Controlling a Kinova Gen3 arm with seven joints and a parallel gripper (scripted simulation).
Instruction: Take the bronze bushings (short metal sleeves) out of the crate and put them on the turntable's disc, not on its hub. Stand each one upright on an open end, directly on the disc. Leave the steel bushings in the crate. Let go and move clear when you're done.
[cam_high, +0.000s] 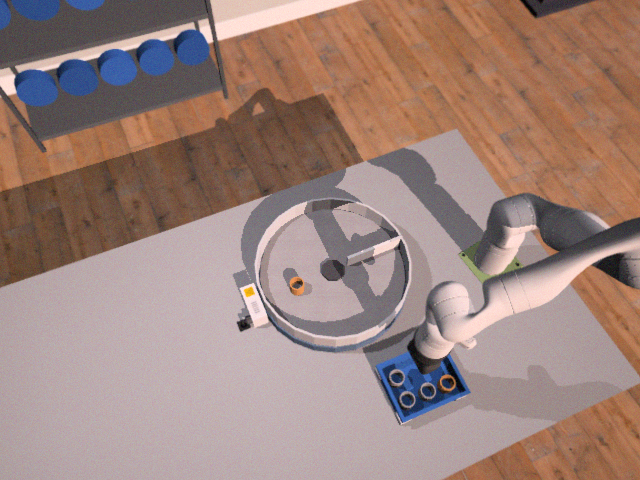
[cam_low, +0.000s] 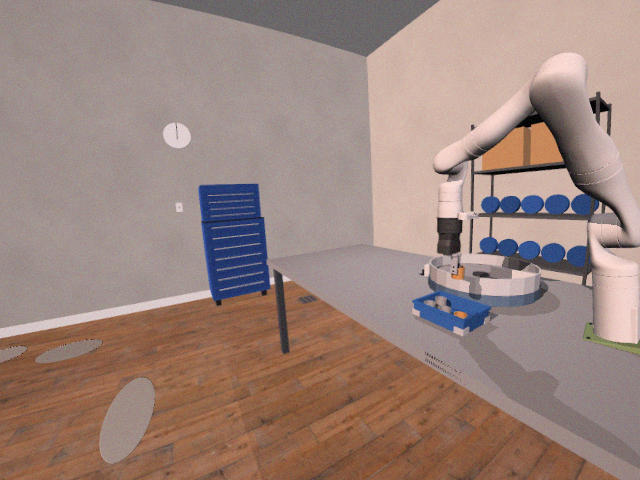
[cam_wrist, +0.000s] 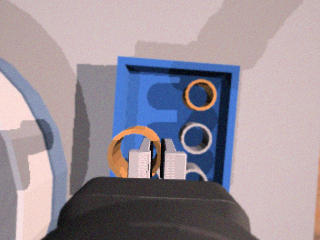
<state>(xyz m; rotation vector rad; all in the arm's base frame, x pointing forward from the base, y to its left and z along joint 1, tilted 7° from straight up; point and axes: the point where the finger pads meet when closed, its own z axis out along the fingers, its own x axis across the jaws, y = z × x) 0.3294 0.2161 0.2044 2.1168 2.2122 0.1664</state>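
Observation:
My gripper (cam_low: 455, 272) (cam_wrist: 156, 151) is shut on the wall of a bronze bushing (cam_low: 460, 274) (cam_wrist: 116, 159), held upright above the blue crate (cam_high: 435, 406) (cam_low: 436, 317) (cam_wrist: 180, 63). In the top view the arm hides the fingers. Another bronze bushing (cam_high: 447, 391) (cam_low: 460, 314) (cam_wrist: 200, 109) stands in a crate corner. Three steel bushings stand in the crate, one of them a grey ring (cam_wrist: 210, 138). One bronze bushing (cam_high: 297, 291) stands upright on the turntable's disc (cam_high: 289, 242), left of the dark hub (cam_high: 332, 269) in the top view.
A raised wall (cam_high: 266, 304) (cam_low: 511, 283) (cam_wrist: 56, 145) surrounds the disc. A straight divider (cam_high: 374, 250) runs from near the hub to this wall. A white box (cam_high: 254, 307) with a yellow label stands outside it. Bare disc lies around the standing bushing.

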